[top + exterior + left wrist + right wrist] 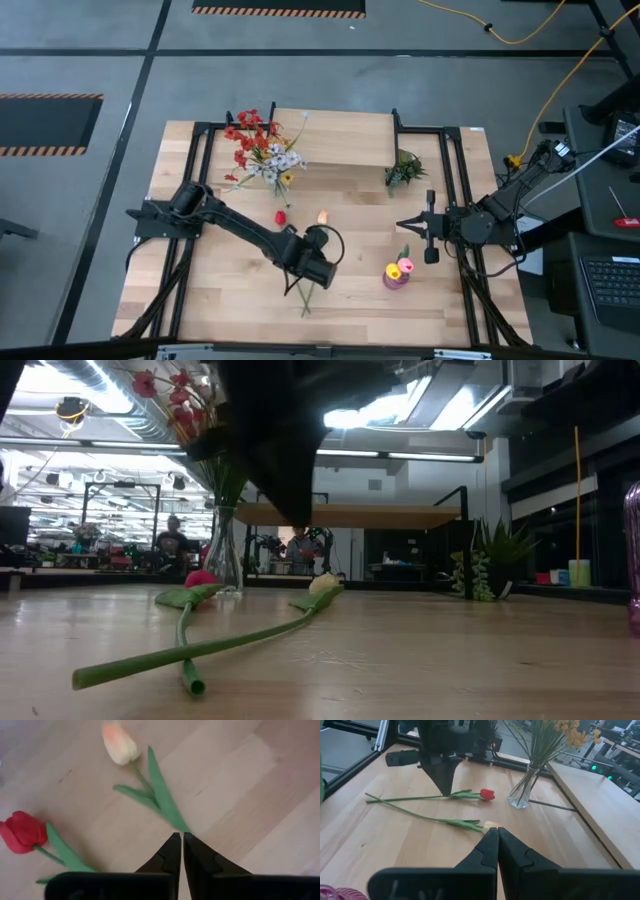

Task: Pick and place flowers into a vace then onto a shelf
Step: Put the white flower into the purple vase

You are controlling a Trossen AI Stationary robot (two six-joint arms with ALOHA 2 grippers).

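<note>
From above, the shelf (335, 138) stands at the table's (230, 300) far edge, and a clear glass vase (276, 180) just beside its left end holds red, white and yellow sprays (258, 140). A red tulip (281, 217) and an orange tulip (322, 215) lie on the boards in front of it, their stems running under the left gripper (322, 272), which hangs over them mid-table. The right gripper (403, 224) waits at the right side, fingers clenched on nothing, and a small pink vase (396, 276) near it holds a pink and a yellow tulip (403, 266); a leafy green sprig (403, 170) sits by the shelf's right end. At table height, the two tulips lie flat with crossed stems, the glass vase (upright, well behind them) carrying its sprays above. The left wrist view shows that arm's fingers (171, 855) pressed together, gripping nothing, tips just over the orange tulip's stem. The right wrist view shows both tulips lying between the glass vase and the pink vase's rim.
</note>
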